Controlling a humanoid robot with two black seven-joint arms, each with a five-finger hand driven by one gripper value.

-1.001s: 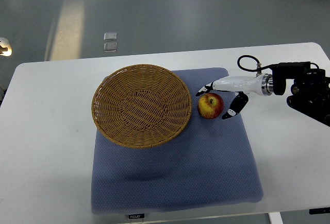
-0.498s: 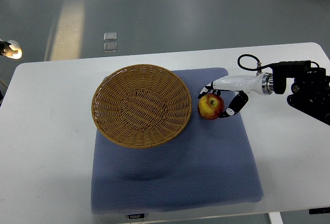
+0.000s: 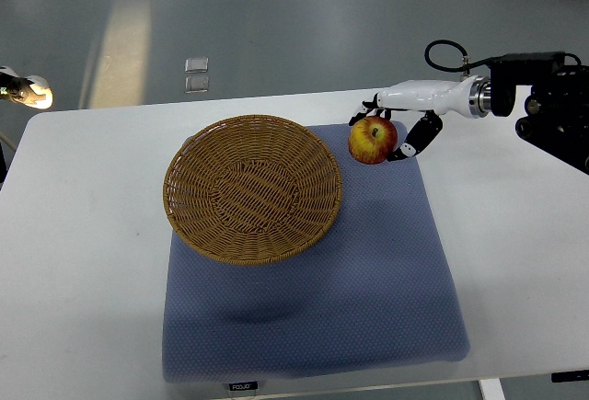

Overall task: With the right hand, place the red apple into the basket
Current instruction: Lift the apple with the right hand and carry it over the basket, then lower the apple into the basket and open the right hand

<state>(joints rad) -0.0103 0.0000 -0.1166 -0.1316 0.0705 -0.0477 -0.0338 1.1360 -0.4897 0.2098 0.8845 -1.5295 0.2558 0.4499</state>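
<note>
A white rectangular table with rounded corners (image 3: 83, 262) carries a blue-grey padded fabric mat (image 3: 350, 299), spread across its middle and reaching the near edge. A round woven wicker basket (image 3: 252, 187) sits on the mat's far left part.

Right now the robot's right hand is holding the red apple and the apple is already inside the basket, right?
Not quite. The right hand does hold the red apple, but the top view shows it outside the basket, beside its right rim.

Open basket (image 3: 252, 188), unobstructed above
</note>
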